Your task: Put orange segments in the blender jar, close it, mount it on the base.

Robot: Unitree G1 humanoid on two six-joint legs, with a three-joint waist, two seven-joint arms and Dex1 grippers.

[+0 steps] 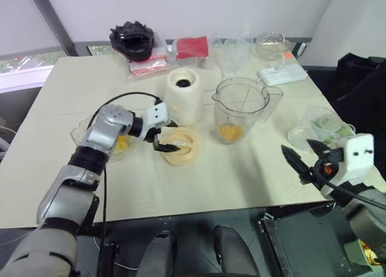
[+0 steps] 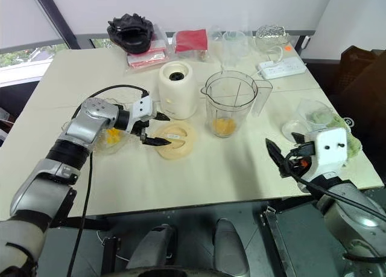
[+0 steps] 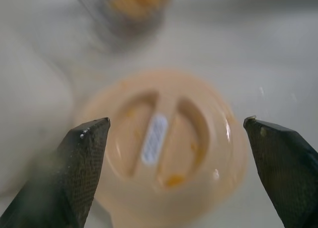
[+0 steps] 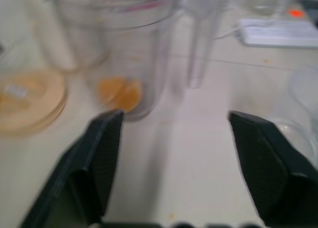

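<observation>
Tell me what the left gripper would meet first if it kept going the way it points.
Most likely the flat cream lid lying on the table. The left gripper stands open just above it with a finger to either side; how much gap remains is hard to judge.

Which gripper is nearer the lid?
Left. The left gripper is open right over the lid beside the base; the right gripper is open at the table's near right edge, well away.

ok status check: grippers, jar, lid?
Left gripper open, hovering over lid. Right gripper open, empty, at table's near edge. Blender jar uncapped, orange segments inside, standing beside base. Nothing in the way.
</observation>
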